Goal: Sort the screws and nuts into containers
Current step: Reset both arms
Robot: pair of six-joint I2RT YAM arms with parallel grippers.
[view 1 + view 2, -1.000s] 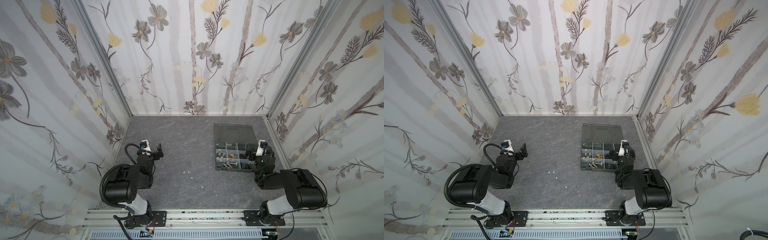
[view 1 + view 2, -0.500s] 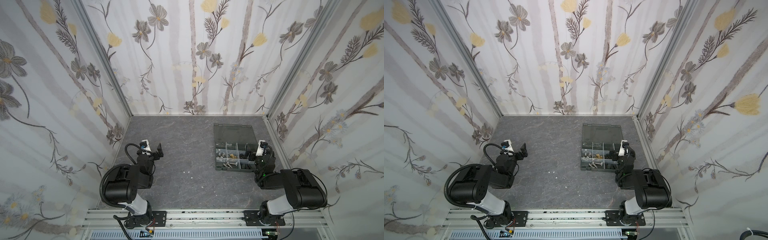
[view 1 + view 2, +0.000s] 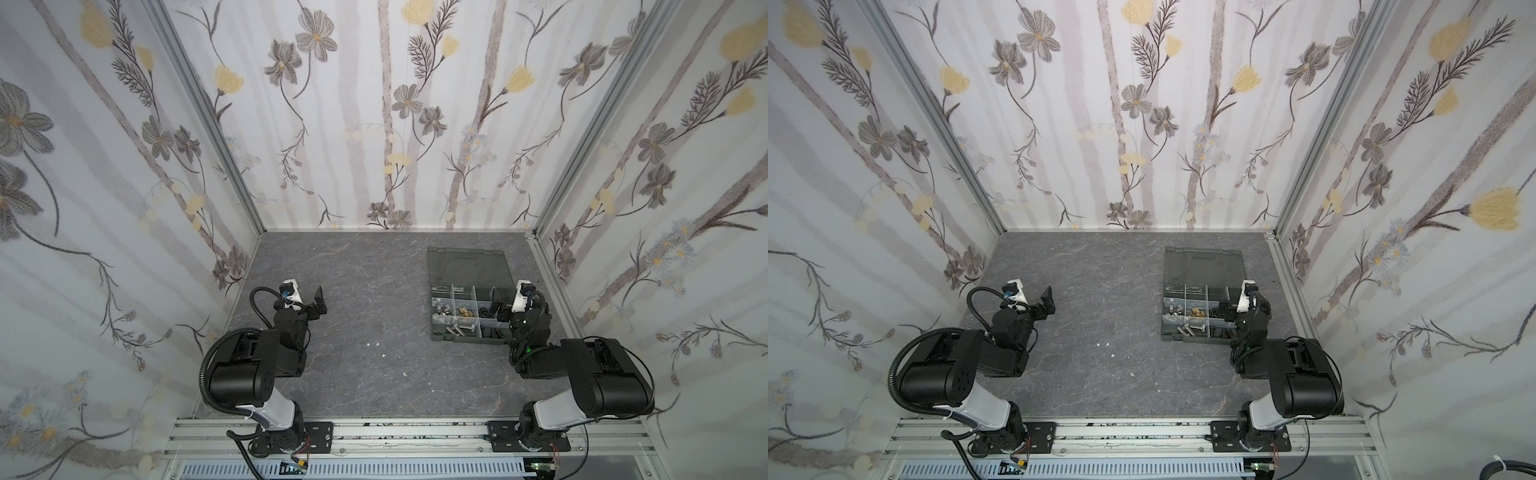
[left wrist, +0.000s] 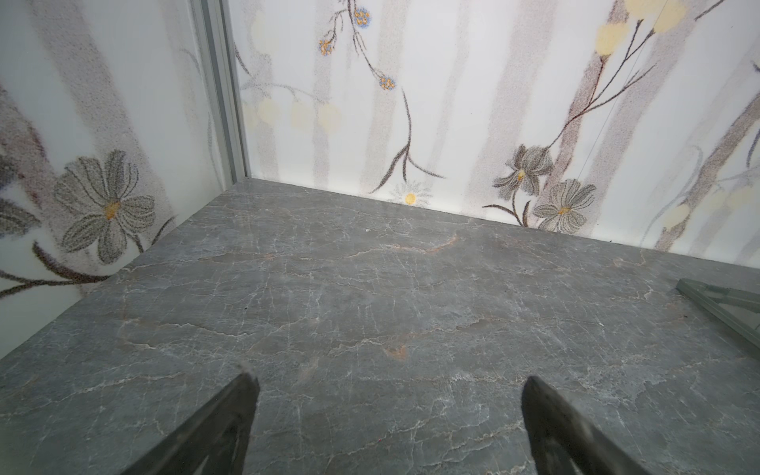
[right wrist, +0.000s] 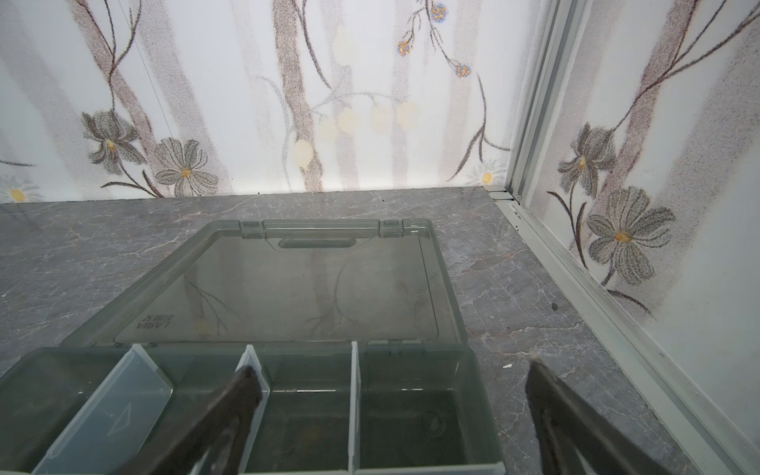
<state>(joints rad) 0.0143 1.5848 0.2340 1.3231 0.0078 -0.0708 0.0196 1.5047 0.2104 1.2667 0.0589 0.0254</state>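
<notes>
The containers are compartments of a dark grey organizer box (image 3: 465, 340) (image 3: 1192, 340) on the right of the table, its lid (image 3: 467, 266) (image 5: 308, 288) lying open behind it. Silver screws (image 3: 457, 330) (image 3: 1187, 330) lie in a near compartment. Brass nuts (image 3: 467, 312) (image 3: 1198, 311) and silver nuts (image 3: 442, 309) fill middle ones, with black pieces (image 3: 484, 312) beside them. My right gripper (image 3: 503, 306) (image 3: 1230, 303) (image 5: 390, 366) is open over the box's right end, one finger above a divider (image 5: 354, 395), the other outside the wall. My left gripper (image 3: 318, 302) (image 4: 388, 378) is open over bare table at the left.
Floral walls close in the grey marble table (image 3: 374, 291) on three sides, and an aluminium rail (image 3: 374, 432) runs along the front. A few white specks (image 3: 372, 344) lie mid-table. The far-row compartments (image 5: 411, 411) under the right gripper hold nothing.
</notes>
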